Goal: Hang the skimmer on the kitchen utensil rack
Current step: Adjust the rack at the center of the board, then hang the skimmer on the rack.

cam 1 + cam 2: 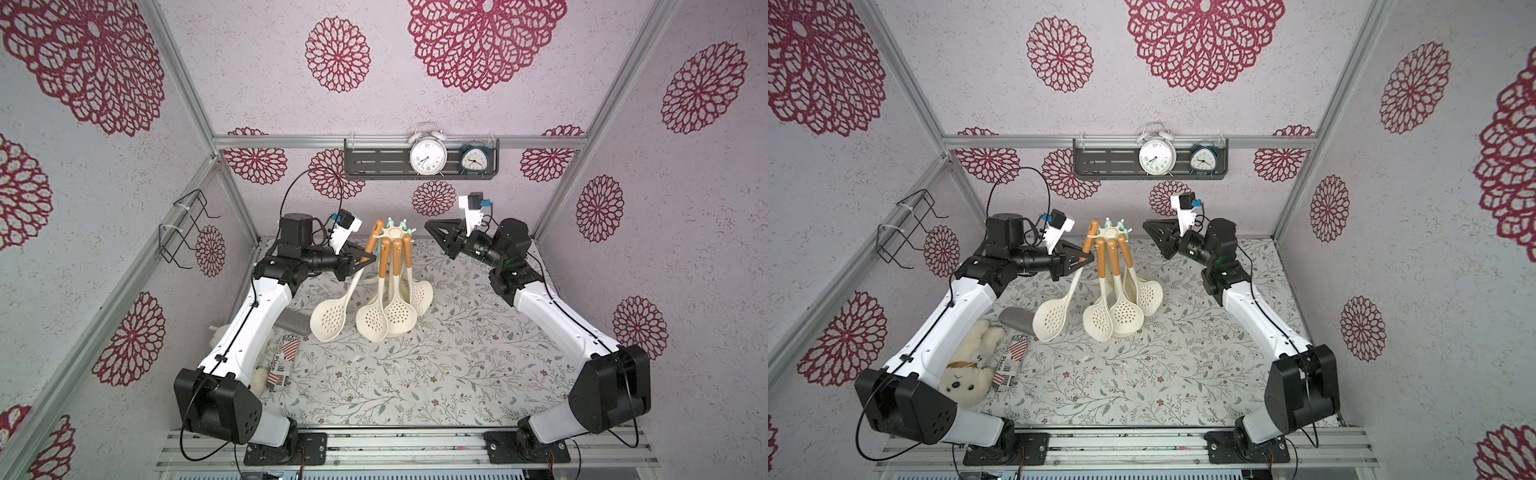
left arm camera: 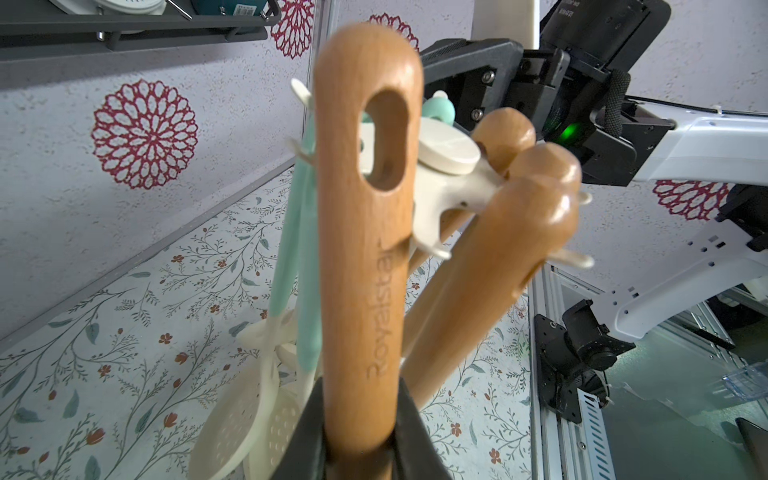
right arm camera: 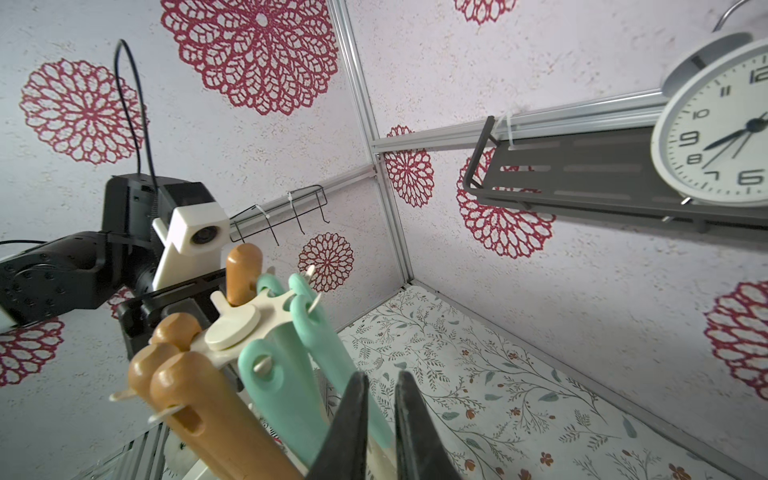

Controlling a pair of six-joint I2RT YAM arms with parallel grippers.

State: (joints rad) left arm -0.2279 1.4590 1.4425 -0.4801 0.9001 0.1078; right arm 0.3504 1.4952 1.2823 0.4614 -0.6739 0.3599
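Skimmer (image 1: pixel 332 318) judged not yet hung — left gripper (image 1: pixel 371 260) clamped its handle beside the kitchen utensil rack (image 1: pixel 394 233); right gripper (image 1: pixel 429 225) nearly closed, empty.

The desk (image 1: pixel 1183 374) has a flowery cover. The kitchen utensil rack (image 1: pixel 1111 231) stands on it. At its left side lie a white toy bear (image 1: pixel 967 374), a striped packet (image 1: pixel 1010 360) and a grey pad (image 1: pixel 1017 320).

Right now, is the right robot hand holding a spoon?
No, the right gripper is empty and apart from the kitchen utensil rack; the left gripper holds the skimmer.
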